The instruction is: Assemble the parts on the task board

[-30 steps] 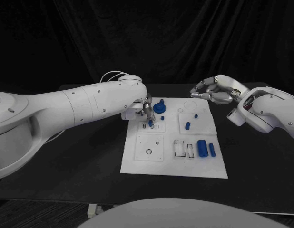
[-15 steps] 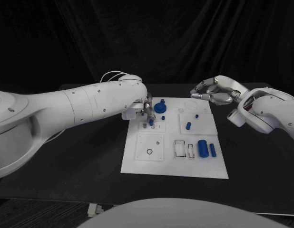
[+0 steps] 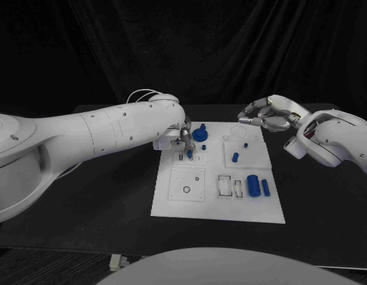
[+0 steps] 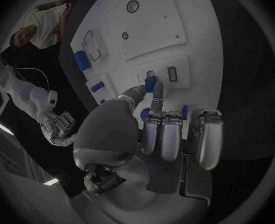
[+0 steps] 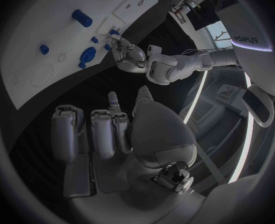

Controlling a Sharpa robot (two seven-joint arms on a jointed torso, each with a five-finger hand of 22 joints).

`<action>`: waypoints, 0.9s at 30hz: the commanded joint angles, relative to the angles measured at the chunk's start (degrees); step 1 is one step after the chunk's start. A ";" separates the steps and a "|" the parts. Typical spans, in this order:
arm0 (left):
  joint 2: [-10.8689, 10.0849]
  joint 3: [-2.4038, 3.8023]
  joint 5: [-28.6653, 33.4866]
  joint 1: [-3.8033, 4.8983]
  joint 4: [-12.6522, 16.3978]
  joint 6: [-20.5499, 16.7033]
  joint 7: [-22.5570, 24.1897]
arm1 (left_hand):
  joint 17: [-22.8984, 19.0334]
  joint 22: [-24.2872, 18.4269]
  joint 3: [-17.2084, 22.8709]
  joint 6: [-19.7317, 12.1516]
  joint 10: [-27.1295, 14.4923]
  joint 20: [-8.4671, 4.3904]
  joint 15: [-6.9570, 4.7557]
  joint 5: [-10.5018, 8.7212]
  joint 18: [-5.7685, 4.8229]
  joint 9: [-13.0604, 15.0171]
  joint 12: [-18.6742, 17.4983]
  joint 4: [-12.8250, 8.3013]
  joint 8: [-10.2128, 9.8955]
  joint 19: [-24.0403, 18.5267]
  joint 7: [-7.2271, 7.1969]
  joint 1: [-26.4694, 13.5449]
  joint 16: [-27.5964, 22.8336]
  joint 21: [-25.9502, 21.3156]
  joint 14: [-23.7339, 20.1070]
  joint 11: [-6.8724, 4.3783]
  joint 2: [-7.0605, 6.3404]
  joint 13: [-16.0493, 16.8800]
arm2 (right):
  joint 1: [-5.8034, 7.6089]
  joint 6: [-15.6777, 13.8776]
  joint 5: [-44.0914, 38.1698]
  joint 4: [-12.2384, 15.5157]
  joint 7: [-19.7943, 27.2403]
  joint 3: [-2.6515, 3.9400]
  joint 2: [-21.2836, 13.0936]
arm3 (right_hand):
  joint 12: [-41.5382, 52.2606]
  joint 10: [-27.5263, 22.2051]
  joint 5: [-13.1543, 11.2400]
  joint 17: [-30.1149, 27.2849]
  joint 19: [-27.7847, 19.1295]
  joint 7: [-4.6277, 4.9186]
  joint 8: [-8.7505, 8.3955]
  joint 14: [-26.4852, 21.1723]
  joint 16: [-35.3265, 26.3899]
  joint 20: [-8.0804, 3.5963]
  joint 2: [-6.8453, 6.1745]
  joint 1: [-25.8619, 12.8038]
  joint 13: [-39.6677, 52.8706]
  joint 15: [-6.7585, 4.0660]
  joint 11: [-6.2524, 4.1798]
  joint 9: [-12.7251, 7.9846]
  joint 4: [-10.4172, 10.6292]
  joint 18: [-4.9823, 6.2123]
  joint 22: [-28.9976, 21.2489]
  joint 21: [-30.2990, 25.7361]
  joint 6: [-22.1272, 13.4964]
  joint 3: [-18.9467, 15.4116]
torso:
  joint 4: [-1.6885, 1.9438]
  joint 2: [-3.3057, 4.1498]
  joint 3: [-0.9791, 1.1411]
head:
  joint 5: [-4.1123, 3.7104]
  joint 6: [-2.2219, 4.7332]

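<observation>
Here, left robot hand [image 3: 183,140] pinching small blue part [image 4: 149,84] over task board [image 3: 218,205], right robot hand [image 3: 268,115] curled, holding nothing

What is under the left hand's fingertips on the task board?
The left hand pinches a small blue part over a small recess on the white task board. Its fingers cover the spot below, so whether the part touches the board cannot be seen.
</observation>
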 commanded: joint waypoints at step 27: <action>-0.72 0.02 5.56 -0.04 0.83 -2.11 -1.33 | 15.08 10.18 4.12 0.08 6.06 -0.49 -0.37 0.15 0.24 0.52 0.20 -2.61 0.14 2.23 -0.59 -1.11 0.15 -0.77 6.06 -0.40 0.86 15.09 | -0.24 1.47 -0.18 -0.20 -1.64 0.04 0.25 | -0.35 4.56 0.45 7.19 1.57 0.31 -0.09 3.33 -0.37 0.52 -0.06 0.72 12.98 0.52 0.51 -0.07 -0.06 1.04 12.47 -0.66 0.29 -0.29 | 0.02 -0.11 0.11 | 0.74 -0.01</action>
